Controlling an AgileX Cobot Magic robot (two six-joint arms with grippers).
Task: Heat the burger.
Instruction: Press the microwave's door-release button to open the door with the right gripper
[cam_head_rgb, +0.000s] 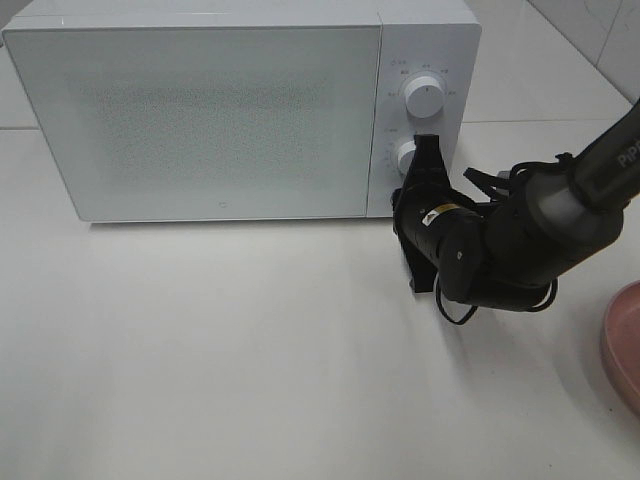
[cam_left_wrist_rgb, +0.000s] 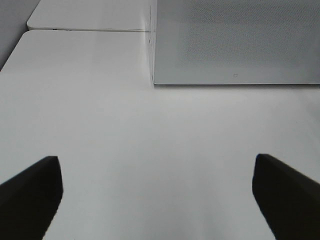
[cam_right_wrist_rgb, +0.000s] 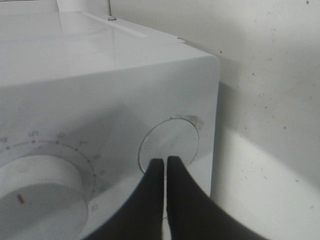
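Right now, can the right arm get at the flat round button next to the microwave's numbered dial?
Probably yes: the shut right pincer points straight at the round button on the microwave, tips right at its edge, nothing in between.

1. A white microwave (cam_head_rgb: 200, 110) stands along the far edge of the white table (cam_head_rgb: 250, 360), its door shut and its window frosted with fine speckles.
2. On the control panel at the microwave's right end sit 2 round white knobs: the upper knob (cam_head_rgb: 424, 97) shows in full, while the lower knob (cam_head_rgb: 403, 153) is partly hidden.
3. The right wrist view shows a flat round disc (cam_right_wrist_rgb: 170, 142) near the panel's rounded corner.
4. A pink plate (cam_head_rgb: 625, 345) lies at the table's right edge, cut off by the frame.
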